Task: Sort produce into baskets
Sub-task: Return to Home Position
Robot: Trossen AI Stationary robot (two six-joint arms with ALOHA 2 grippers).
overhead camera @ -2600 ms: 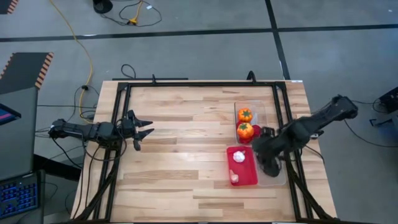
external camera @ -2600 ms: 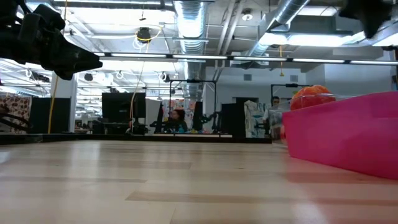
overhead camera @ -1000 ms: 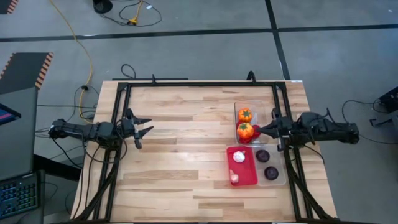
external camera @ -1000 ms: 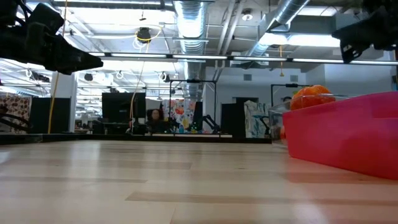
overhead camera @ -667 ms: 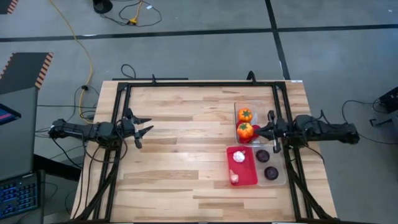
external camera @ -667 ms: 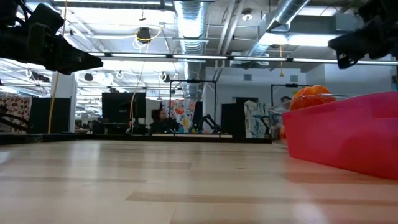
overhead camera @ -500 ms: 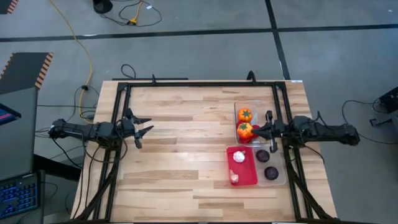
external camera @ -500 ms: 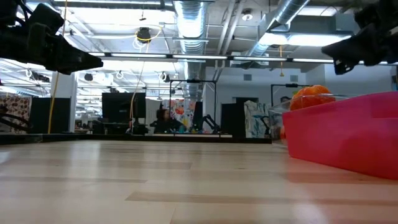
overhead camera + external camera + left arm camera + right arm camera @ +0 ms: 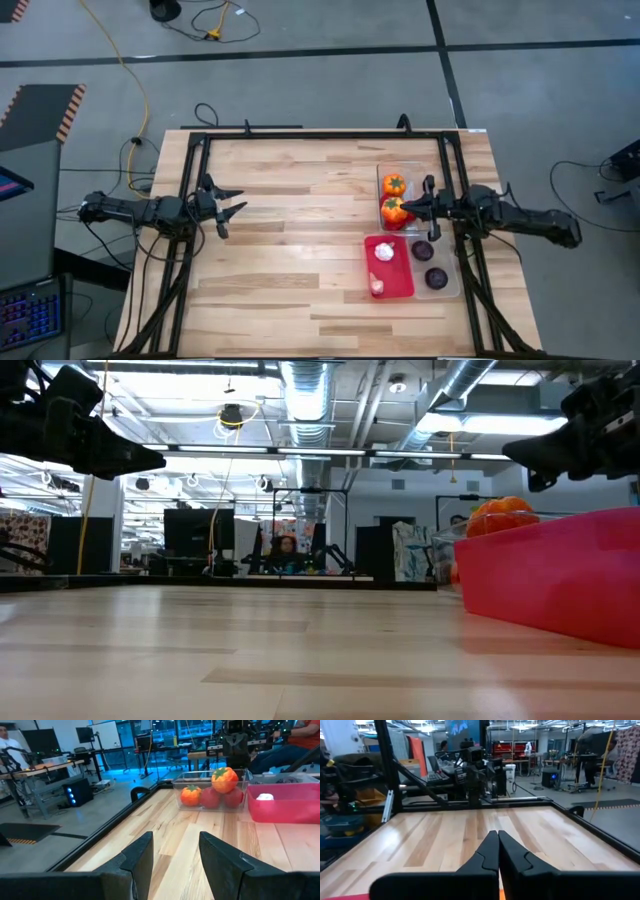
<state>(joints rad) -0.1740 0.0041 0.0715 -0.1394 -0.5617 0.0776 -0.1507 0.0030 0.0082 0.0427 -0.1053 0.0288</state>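
Note:
The produce lies sorted at the table's right. Two orange pieces [image 9: 394,184] and two red ones [image 9: 412,210] lie in a clear basket [image 9: 420,175]. Two white garlic bulbs [image 9: 384,251] lie in the red basket [image 9: 398,280]. Two dark purple balls [image 9: 423,250] lie in another clear basket [image 9: 452,290]. My right gripper [image 9: 404,207] is shut and empty; it hangs level above the near orange piece, pointing toward the table's left. My left gripper [image 9: 238,202] hovers open and empty at the table's left edge.
A black frame rail [image 9: 300,136] runs round the tabletop. Bare wood [image 9: 300,230] spans the middle and left between the two grippers. Off the table at the left stands a dark desk with a keyboard [image 9: 30,315].
My right gripper has gone toward the table's far edge and a little lower, coming over the clear basket with the orange pieces. It has shut. The produce has not moved.

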